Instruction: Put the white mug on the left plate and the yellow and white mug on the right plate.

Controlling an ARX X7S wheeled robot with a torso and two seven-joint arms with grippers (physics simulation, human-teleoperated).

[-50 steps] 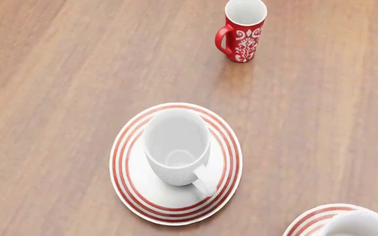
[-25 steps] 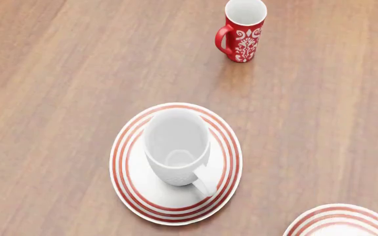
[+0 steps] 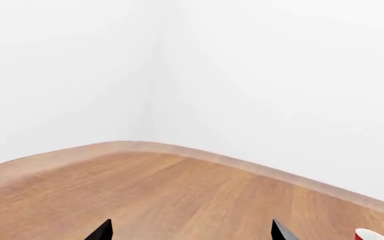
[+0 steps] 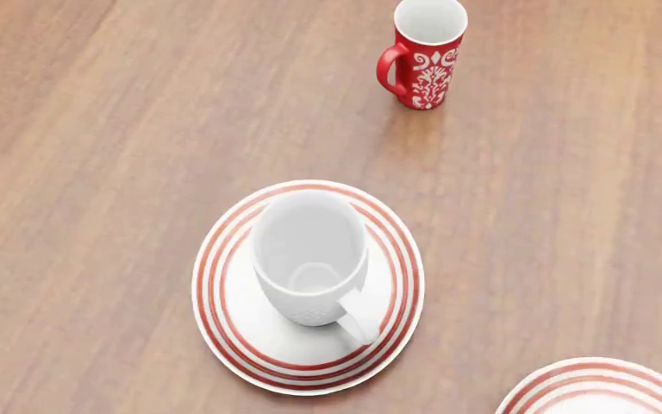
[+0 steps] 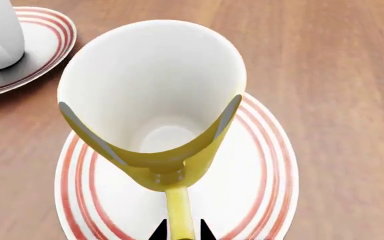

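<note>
- Looking across the head view from the left, we find the white mug (image 4: 308,256) upright in the middle of the left plate (image 4: 221,341), mouth up, its handle pointing toward us and a little right; it has not shifted in the last second, so that half of the task reads as done.
- Our left claw (image 3: 190,232) hangs well away over bare table (image 3: 178,195), facing the wall; only two dark fingertips show, set wide apart with nothing between them.
- Further back stands the red patterned mug (image 4: 426,54), untouched and no part of the job.
- At the lower right corner, the white rim that showed a second ago above the right plate (image 4: 561,384) has gone out of the head view; only red rings show there now.
- From the right wrist, the yellow and white mug (image 5: 153,100) sits over that plate's centre, long axis near vertical, mouth toward the camera, handle pointing back into our right claw (image 5: 178,230), which pinches it.
- Whether the base touches the plate we cannot tell.
</note>
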